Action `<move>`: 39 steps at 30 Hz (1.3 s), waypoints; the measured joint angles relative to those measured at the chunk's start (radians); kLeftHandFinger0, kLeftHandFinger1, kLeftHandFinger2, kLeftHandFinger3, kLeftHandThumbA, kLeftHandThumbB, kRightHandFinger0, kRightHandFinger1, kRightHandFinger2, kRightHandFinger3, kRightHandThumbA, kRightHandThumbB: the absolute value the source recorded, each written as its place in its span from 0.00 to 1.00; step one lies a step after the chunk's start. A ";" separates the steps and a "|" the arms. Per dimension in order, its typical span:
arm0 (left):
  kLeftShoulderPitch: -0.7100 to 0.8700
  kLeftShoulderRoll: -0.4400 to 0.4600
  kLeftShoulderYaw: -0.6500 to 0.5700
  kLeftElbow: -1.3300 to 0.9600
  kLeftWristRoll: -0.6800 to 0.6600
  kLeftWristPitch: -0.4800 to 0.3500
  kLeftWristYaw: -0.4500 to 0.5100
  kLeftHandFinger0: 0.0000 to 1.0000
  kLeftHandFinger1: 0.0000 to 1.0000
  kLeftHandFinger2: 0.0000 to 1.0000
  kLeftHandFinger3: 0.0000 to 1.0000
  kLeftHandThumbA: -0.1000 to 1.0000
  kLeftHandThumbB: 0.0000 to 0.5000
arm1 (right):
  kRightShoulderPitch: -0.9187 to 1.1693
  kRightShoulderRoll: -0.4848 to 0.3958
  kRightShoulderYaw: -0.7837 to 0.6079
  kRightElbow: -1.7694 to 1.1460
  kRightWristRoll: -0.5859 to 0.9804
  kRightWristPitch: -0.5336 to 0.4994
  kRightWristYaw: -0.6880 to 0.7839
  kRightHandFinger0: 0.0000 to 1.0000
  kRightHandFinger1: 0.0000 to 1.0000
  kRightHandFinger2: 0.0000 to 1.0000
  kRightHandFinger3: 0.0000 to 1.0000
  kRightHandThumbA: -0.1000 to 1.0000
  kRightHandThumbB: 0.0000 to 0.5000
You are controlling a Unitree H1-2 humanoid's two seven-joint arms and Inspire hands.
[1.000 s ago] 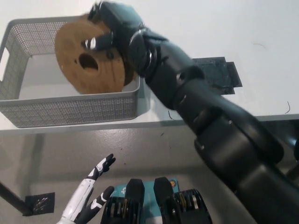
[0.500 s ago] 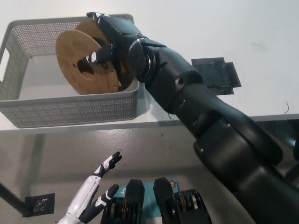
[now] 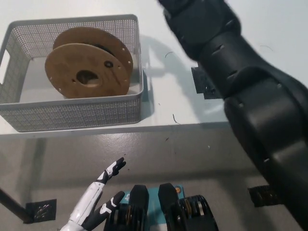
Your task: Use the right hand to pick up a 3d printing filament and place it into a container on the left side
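Brown cardboard filament spool (image 3: pixel 88 70) leans tilted inside the grey mesh basket (image 3: pixel 72 114).

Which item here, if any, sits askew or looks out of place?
The filament spool leans tilted on its edge inside the grey mesh basket, not lying flat. Nothing is spilled or visibly damaged.
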 measured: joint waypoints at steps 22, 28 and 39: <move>0.006 -0.002 0.000 0.061 0.000 0.000 0.000 1.00 1.00 1.00 1.00 1.00 0.55 | 0.591 -0.127 -0.087 -0.737 0.078 0.132 0.057 1.00 1.00 1.00 1.00 1.00 0.79; 0.008 -0.003 0.000 0.072 0.000 0.001 0.000 1.00 1.00 1.00 1.00 1.00 0.52 | 0.880 -0.122 -0.086 -0.905 0.082 0.135 0.056 1.00 1.00 1.00 1.00 1.00 0.68; 0.019 -0.016 0.001 0.073 -0.001 0.001 0.003 1.00 1.00 1.00 1.00 1.00 0.49 | 1.535 -0.088 0.008 -1.276 0.066 0.085 0.035 1.00 1.00 1.00 1.00 1.00 0.36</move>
